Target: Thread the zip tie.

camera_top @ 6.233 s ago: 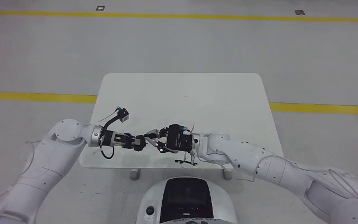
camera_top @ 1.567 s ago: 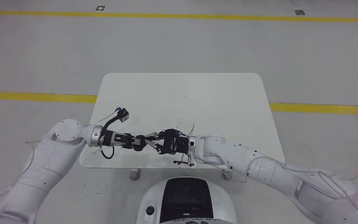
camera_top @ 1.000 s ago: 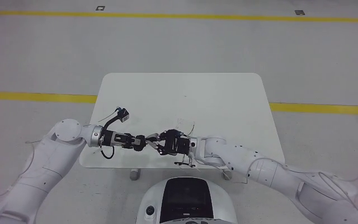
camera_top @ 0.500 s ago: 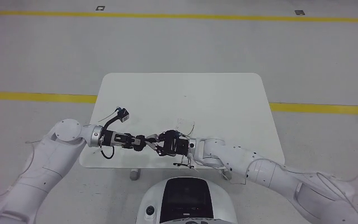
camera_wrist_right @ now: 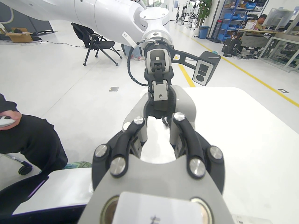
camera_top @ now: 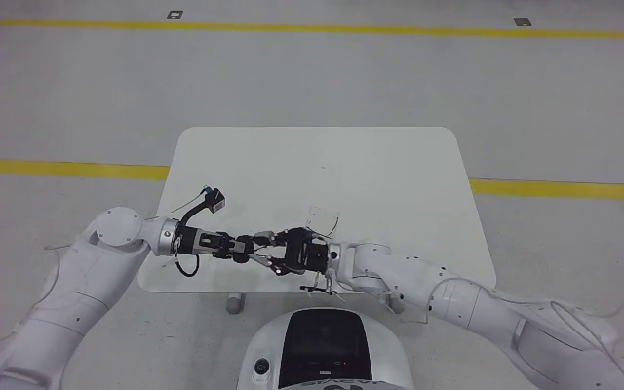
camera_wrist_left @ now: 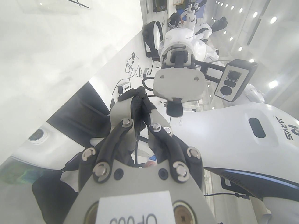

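The two arms meet tip to tip over the near side of the white table (camera_top: 390, 166). The left gripper (camera_top: 255, 244) comes in from the left, and the right gripper (camera_top: 277, 250) comes in from the right. They are turned different ways, so each one sees the other from its flat side.

The left wrist view shows the left gripper's two pale fingers (camera_wrist_left: 121, 115) pressed close together. They pinch a black zip tie (camera_wrist_left: 137, 101) between them. The zip tie sticks out from the tips, and a thin black part runs back down between the fingers. It is held up in the air, off the table.

The right gripper's fingers (camera_wrist_right: 137, 110) are spread apart. The black tip of the left gripper sits in the gap between them. A small black bit hangs down there too, but it is too small to tell what it is. It is not clear if the right fingers touch the zip tie.

A clear bag (camera_top: 322, 213) lies flat on the table near the grippers, a little farther from the robot. It has thin black strips inside.

A yellow line (camera_top: 292, 26) runs across the grey floor behind the table. A black folding chair (camera_wrist_right: 98, 40) stands on the floor, well apart from the table.
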Controlling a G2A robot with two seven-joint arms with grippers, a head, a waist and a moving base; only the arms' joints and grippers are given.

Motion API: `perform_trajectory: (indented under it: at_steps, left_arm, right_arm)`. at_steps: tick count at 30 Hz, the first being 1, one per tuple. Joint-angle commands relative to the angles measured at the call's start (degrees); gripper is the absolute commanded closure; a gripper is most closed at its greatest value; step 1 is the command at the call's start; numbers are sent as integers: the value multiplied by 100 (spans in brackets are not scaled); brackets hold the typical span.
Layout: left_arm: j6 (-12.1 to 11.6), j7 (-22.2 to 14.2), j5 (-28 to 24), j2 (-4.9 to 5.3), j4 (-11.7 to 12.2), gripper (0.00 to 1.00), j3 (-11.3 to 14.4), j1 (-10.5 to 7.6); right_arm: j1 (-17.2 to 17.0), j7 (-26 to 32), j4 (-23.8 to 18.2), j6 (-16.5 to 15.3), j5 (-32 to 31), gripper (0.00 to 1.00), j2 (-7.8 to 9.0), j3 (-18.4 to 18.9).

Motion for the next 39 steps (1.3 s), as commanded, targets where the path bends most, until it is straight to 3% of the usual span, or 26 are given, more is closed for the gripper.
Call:
perform_trajectory:
  at_steps: [1,7,21,30,39]
  left_arm:
    - [0,0,0,0,0,100,0,0]
    - [0,0,0,0,0,100,0,0]
    - [0,0,0,0,0,100,0,0]
    - [0,0,0,0,0,100,0,0]
    - [0,0,0,0,0,100,0,0]
  right_arm:
    - [-4,-73,-9,0,-30,0,35,0]
    - [-40,-283,-125,0,-108,0,172,0]
    - [-40,-283,-125,0,-108,0,172,0]
    - [-441,-1033,-416,0,607,0,302,0]
    - [-611,-1129,-658,0,1024,0,415,0]
